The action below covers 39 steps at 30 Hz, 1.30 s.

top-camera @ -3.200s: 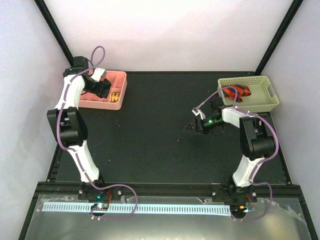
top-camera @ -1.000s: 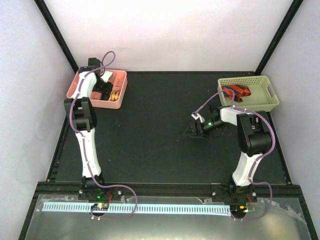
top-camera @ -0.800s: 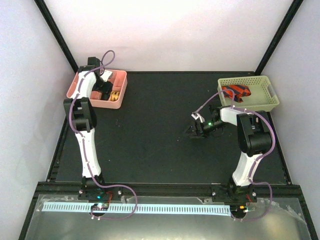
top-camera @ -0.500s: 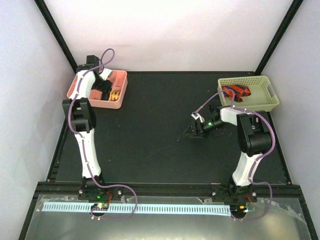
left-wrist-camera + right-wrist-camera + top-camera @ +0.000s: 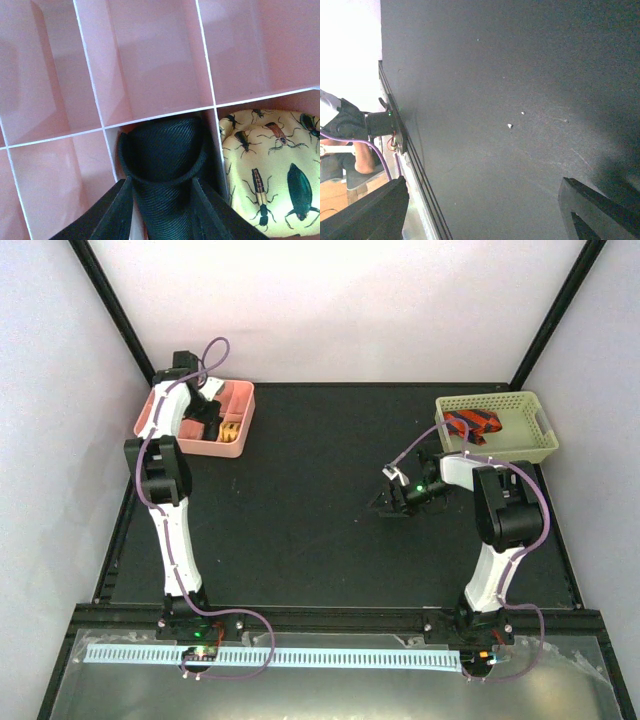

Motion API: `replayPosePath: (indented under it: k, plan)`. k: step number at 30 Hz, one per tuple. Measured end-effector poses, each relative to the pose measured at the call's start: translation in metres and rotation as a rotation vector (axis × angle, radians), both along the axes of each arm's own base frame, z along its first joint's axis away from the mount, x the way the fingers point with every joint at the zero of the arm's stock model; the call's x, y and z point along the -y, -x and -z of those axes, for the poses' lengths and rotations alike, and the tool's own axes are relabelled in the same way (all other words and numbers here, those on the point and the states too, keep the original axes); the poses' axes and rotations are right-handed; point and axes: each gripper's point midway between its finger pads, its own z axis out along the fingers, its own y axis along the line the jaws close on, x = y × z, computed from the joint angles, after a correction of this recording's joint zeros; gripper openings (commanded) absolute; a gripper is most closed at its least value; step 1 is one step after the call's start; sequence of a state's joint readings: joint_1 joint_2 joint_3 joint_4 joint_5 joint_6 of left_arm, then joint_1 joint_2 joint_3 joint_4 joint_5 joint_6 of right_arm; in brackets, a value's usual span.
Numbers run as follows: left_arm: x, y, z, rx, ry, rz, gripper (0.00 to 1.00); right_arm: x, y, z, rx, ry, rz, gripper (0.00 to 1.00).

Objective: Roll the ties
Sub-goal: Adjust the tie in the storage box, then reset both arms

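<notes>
"Black table, pale walls all round. Where is the work?"

"Far left corner. The left claw is down in the pink tray, clamped on a rolled black tie. The roll sits inside one compartment with its coiled end facing up at the wrist camera. A yellow beetle-print roll is just beside it, across the divider."

"And the other arm?"

"The right claw hangs low over the table, fingers apart, nothing between them."

"What looks left to roll?"

"A red-and-navy striped tie lies bunched in the cream basket at the far right corner. It is beyond the right claw and off to that arm's right, so the right arm is much the nearer. The left claw is well apart, across the table. The tie's long axis can't be read while it is heaped."
</notes>
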State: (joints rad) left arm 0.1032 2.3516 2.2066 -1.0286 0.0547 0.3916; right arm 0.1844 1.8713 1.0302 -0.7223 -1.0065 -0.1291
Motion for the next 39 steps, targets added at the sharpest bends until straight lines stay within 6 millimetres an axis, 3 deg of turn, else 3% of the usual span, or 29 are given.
replayPosePath:
  k: [9, 13, 21, 25, 30, 31, 32, 34, 36, 39]
  plan:
    - [0.004, -0.011, -0.004, 0.05, 0.02, 0.011, 0.19, 0.0, 0.0, 0.004, -0.013, 0.003, 0.0, 0.85]
    - [0.006, -0.019, -0.004, 0.081, 0.035, 0.02, 0.18, 0.0, 0.001, 0.005, -0.019, 0.005, 0.0, 0.85]
    - [0.009, -0.025, 0.02, 0.063, 0.055, 0.026, 0.22, 0.0, 0.001, 0.004, -0.025, 0.006, -0.004, 0.85]
    - [0.01, -0.025, 0.02, 0.062, 0.062, 0.025, 0.36, 0.0, -0.002, 0.0, -0.012, 0.004, -0.011, 0.85]
    - [0.009, -0.025, 0.016, 0.07, 0.072, 0.012, 0.8, 0.0, -0.011, -0.02, 0.058, 0.007, -0.022, 0.89]
    - [0.009, -0.024, 0.011, 0.075, 0.071, 0.012, 0.93, 0.0, -0.014, -0.027, 0.086, 0.009, -0.025, 0.91]
    - [0.007, -0.025, 0.002, 0.093, 0.057, 0.01, 0.98, 0.0, -0.018, -0.036, 0.119, 0.01, -0.026, 0.94]
    - [0.005, -0.025, -0.025, 0.141, 0.053, 0.003, 0.99, 0.0, -0.027, -0.057, 0.198, 0.013, -0.025, 1.0]
    - [0.005, -0.022, -0.056, 0.195, 0.05, 0.004, 0.99, 0.002, -0.037, -0.081, 0.287, 0.02, -0.018, 1.0]
    - [0.008, -0.014, -0.116, 0.301, 0.046, 0.013, 0.99, 0.008, -0.05, -0.115, 0.419, 0.046, 0.006, 1.0]
